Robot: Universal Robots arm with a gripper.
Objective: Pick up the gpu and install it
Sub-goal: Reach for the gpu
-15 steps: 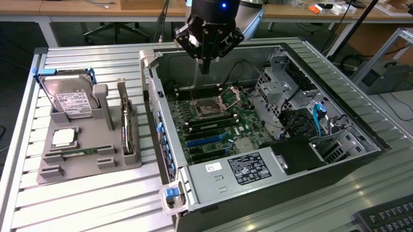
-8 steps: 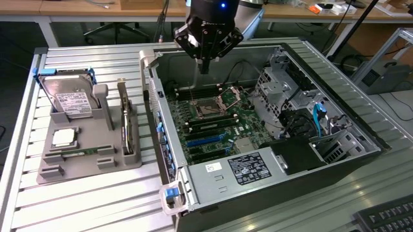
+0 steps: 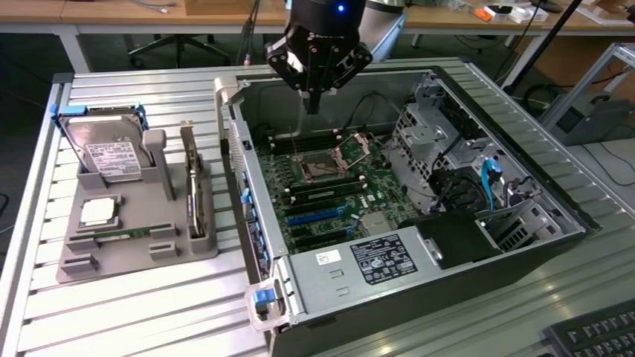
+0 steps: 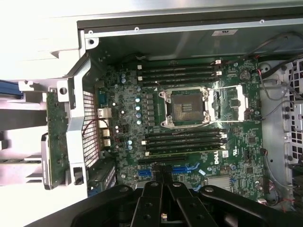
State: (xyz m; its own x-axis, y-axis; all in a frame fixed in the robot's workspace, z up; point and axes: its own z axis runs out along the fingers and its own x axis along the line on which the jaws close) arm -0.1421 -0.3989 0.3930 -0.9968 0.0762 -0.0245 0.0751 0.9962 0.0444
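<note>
gpu (image 3: 195,190) edge-on, faces obsc.; gripper (image 3: 311,106) closed.

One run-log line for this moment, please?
gripper: shut, holding nothing, over open computer case | gpu: on edge in grey holder, apart from gripper | install: not done

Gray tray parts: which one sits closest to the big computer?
The gpu, the thin dark card standing on edge beside the computer case. The hard drive, square chip and green memory stick sit farther toward the exterior view's left.
</note>
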